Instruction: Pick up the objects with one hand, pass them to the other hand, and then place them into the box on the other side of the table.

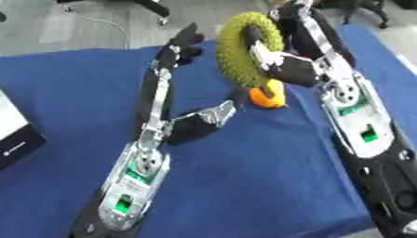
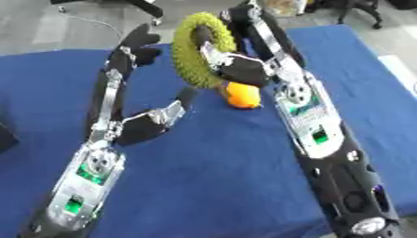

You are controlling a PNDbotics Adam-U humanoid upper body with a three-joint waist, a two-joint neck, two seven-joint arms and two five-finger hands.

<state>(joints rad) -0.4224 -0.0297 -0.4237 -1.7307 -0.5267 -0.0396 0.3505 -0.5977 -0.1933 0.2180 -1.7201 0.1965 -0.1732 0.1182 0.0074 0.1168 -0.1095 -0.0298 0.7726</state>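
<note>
A box (image 1: 16, 135) is seen at the far left edge, well outboard of the left hand, only partly in view. The left hand (image 1: 175, 81) is held released over the blue table (image 1: 244, 176), fingers straight, thumb splayed toward the right. Just beyond its thumb side, the green spiky fruit (image 1: 236, 51) is held upright, one side facing the left palm, clear of the cloth. The fruit is grasped by the right hand (image 1: 285, 65), thumb pressed on its near face, fingers behind it. An orange object (image 1: 267, 97) lies below the fruit, under the right hand; contact cannot be judged. Handover is judged pending: the open left hand is nearer, and the fruit's free side is presented toward it.
</note>
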